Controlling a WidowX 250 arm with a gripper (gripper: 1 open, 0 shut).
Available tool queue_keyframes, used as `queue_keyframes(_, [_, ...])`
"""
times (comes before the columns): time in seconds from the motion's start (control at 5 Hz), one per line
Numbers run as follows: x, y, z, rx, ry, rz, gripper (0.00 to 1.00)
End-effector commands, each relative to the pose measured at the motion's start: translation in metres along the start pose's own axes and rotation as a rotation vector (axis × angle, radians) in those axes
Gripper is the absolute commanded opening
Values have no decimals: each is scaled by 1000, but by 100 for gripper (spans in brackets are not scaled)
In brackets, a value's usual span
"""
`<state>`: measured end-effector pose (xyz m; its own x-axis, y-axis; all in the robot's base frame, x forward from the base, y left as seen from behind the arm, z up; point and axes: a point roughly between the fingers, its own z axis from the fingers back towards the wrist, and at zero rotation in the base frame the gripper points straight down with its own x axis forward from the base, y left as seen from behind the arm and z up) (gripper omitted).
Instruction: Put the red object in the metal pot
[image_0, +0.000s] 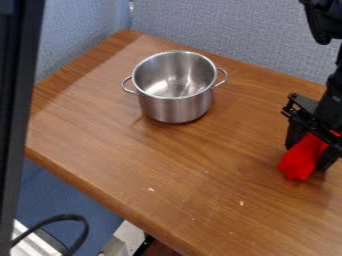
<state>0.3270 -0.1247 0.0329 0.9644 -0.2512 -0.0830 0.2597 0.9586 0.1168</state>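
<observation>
Black filled the far left edge of the frame as a tall, slightly slanted upright (16, 80), with a dark looped cable (78, 220) and some pale hardware (123, 240) near the lower left corner. Behind them lay a blue surface (60, 188), below the edge of the tabletop. Grey-blue fabric-like panels (241, 35) ran across the top of the frame, meeting in a corner at the upper left.

Brown wood grain covered the tabletop (147, 175), which stretched from the left side to the right edge. Toward its back, left of centre, stood the stainless-steel pot (174, 90), upright and open, one loop handle on each side of its rim.

At the right edge, well apart from the pot, the black robot arm (325, 18) reached down from the upper right. Its claw (307, 135) was closed on the red block (301, 160), which sat tilted at the tabletop, its lower end toward the lower left and its upper part partly hidden by the black fingers.
</observation>
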Motion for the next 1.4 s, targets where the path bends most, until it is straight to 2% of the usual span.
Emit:
queue_keyframes(0.0, [4, 7, 14, 2, -38, 15, 0])
queue_keyframes(1.2, [6, 21, 30, -6, -60, 67, 0])
